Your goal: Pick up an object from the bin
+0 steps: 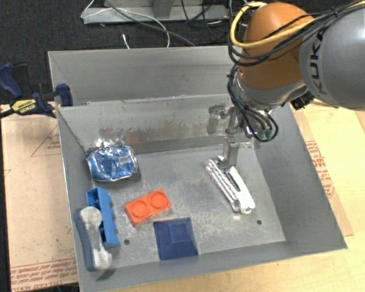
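1. You are looking at the grey bin (304,217), which is holding loose things across its left half.
2. Your gripper (244,205) is hanging low at the upper end of a silver-white metal tool on the right, its fingers sitting narrow and gripping nothing.
3. The dark blue square block (175,238) is lying to its left.
4. The orange 2-stud brick (147,206) is lying just beside that block.

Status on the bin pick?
Gripper low at a silver-white metal tool, right side of bin, nothing visibly held. Nearest: that tool, at the fingertips; then orange two-stud brick, dark blue square block, both apart from it. Tool between.

Orange 2-stud brick (148,207) lying flat mid-floor, blue square block (175,238) just beside it
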Available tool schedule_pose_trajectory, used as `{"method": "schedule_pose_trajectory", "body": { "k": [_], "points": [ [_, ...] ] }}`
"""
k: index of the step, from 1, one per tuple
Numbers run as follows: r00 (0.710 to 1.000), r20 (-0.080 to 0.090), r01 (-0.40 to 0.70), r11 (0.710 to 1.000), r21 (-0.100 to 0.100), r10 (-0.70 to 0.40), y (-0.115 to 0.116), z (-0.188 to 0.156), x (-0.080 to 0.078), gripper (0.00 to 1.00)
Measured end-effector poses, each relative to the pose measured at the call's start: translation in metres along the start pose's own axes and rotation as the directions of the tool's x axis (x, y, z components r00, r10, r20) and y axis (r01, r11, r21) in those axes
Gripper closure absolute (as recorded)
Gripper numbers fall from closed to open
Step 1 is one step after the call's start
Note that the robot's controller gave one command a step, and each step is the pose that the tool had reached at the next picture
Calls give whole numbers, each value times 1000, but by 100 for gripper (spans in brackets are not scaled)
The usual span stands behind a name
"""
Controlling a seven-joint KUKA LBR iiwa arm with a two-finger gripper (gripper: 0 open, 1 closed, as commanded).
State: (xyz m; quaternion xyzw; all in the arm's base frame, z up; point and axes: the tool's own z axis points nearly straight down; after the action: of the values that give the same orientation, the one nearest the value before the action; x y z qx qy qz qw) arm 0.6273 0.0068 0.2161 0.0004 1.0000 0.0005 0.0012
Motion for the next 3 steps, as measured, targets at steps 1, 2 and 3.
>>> {"method": "schedule_pose_trajectory", "body": {
  "k": [1,2,3],
  "points": [
    [1000,0,0,1000,0,0,0,0,0,100],
    [1000,0,0,1000,0,0,0,0,0,100],
    [999,4,39,999,1,-39,-1,4,1,100]
  ]
}}
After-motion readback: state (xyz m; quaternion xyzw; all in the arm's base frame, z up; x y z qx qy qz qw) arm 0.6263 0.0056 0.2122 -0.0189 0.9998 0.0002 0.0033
